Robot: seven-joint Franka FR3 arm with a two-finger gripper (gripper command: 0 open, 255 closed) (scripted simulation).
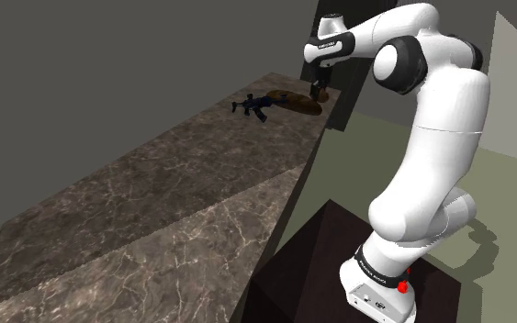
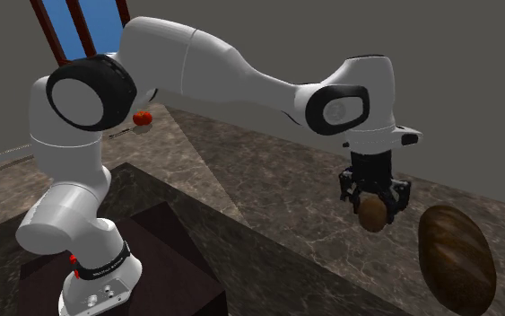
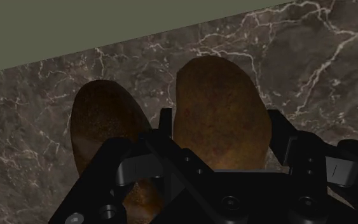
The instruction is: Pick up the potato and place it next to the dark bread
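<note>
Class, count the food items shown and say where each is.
3. The potato is clasped in the pincer; the dark bread lies on the counter beside it; a small red fruit sits farther off, behind the arm.

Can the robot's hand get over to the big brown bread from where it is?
Probably yes. The hand, clasping the potato, hangs close beside the bread, with just bare marble counter between them and nothing in the way. It is full, though, so it could not grab the bread.

Dark marble counter (image 3: 311, 38) (white-veined, smooth), rough matt potato (image 3: 219, 108), crusty bread (image 3: 101, 121).
</note>
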